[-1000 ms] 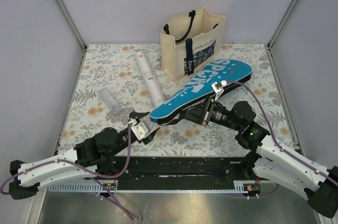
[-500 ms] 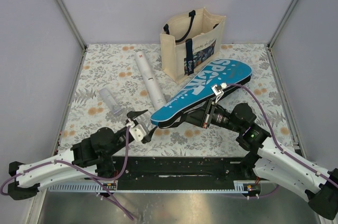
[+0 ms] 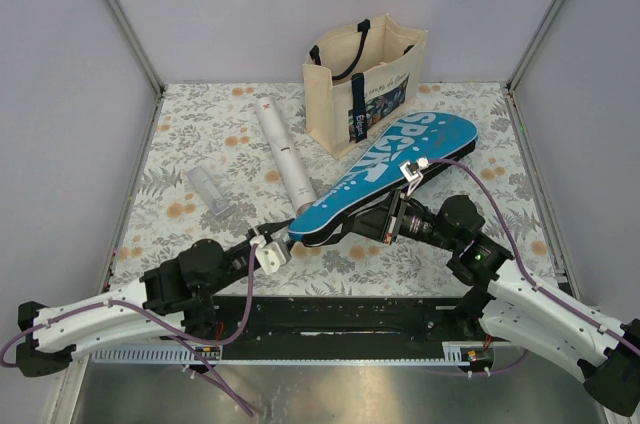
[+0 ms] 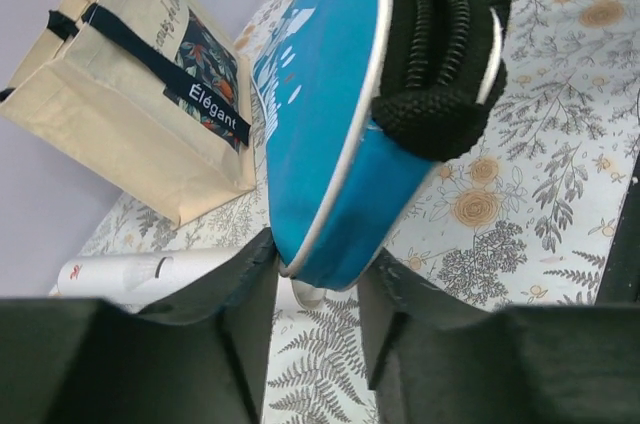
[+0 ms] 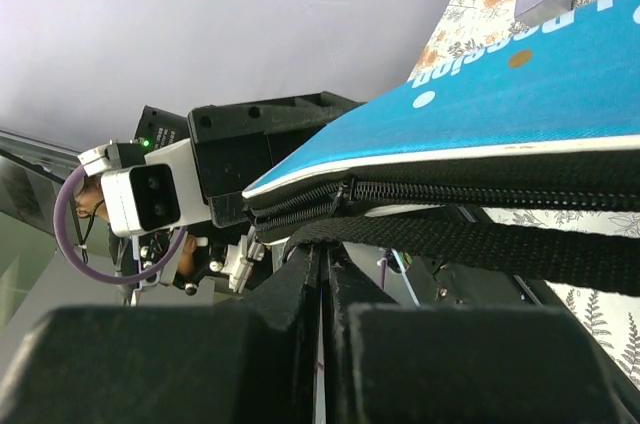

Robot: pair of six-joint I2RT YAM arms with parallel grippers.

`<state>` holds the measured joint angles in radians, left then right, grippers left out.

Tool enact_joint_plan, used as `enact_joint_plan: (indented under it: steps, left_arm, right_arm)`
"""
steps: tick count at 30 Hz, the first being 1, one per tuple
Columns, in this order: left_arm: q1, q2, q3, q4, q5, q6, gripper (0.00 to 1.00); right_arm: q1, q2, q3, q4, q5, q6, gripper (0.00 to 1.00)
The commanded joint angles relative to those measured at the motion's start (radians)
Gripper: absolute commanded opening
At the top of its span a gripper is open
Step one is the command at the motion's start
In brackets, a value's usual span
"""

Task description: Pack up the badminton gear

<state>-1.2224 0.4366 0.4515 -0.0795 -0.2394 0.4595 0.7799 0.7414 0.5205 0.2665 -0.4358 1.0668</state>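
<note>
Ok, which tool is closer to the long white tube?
Left. The left tool is at the blue case's narrow tip, just short of the white tube's near end. The right tool sits under the case, farther right.

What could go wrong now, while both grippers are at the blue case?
1. The right gripper seems to pinch only the black strap under the blue case, so the raised case could swing or slip out.
2. The left gripper flanks just the rounded narrow tip of the case; closing there may squeeze the tip out.
3. The white tube lies close behind that tip, so it could be knocked and roll away.
</note>
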Motion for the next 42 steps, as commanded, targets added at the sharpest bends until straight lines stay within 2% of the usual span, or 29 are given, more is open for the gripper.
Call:
enact_joint_plan:
  steps: [1,4,6,13,23,28,30,36,39,42]
  left_arm:
    - [0.0,0.02,0.029,0.076,0.069,-0.033,0.28]
    - [-0.002,0.045,0.032,0.075,0.068,-0.065,0.07]
    - [-0.002,0.062,0.035,0.101,0.066,-0.082,0.0]
    - [-0.002,0.122,0.038,0.135,0.0,-0.146,0.0]
    - [-0.002,0.206,0.038,0.168,-0.046,-0.189,0.0]
    - [-0.002,0.22,0.044,0.181,-0.051,-0.203,0.0]
    - [-0.002,0.218,0.044,0.19,-0.049,-0.216,0.0]
    - [-0.002,0.223,0.009,0.244,-0.047,-0.278,0.0]
    - [-0.002,0.232,-0.026,0.296,-0.051,-0.314,0.0]
    - [-0.002,0.254,-0.056,0.345,-0.076,-0.35,0.0]
  right_arm:
    - [0.002,-0.007,0.003,0.121,-0.032,-0.004,0.0]
    - [0.002,0.018,0.007,0.183,-0.081,0.013,0.0]
    - [0.002,0.035,0.024,0.198,-0.121,0.012,0.0]
    - [0.021,0.058,0.085,0.253,-0.208,0.021,0.0]
    - [0.131,0.148,0.119,0.376,-0.195,0.045,0.0]
    - [0.147,0.162,0.13,0.272,-0.126,-0.014,0.0]
    - [0.147,0.161,0.119,0.179,-0.062,-0.051,0.0]
    - [0.147,0.153,0.069,0.128,0.055,-0.077,0.0]
    - [0.147,0.131,0.041,0.09,0.136,-0.139,0.13]
    - [0.147,0.121,0.019,0.068,0.167,-0.16,0.32]
